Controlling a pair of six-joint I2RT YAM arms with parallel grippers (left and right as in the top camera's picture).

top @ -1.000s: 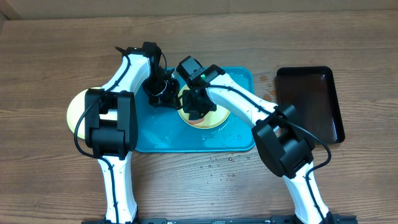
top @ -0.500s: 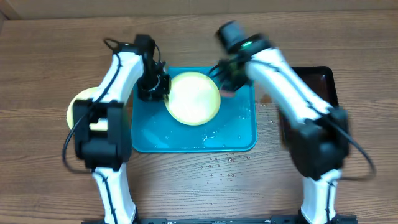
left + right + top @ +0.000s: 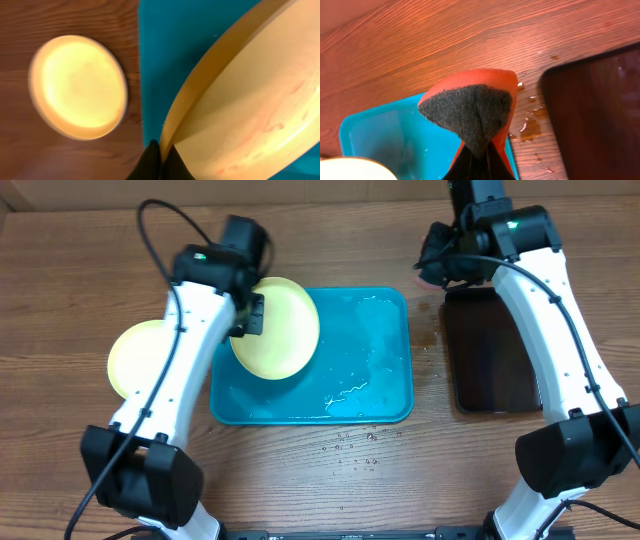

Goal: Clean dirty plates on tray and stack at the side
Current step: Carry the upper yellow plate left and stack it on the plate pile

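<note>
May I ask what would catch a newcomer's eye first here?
The yellow plate, pinched by its rim in the left gripper and tilted over the left end of the blue tray. Next, the orange sponge in the right gripper, near the black tray. A second plate lies left of the blue tray.

The wooden table is carrying a turquoise tray at its middle. A narrow black tray is lying near that tray's right side, and a pale yellow plate is resting on the wood just beside its left side. Water droplets are sitting on the wood near its front edge.
</note>
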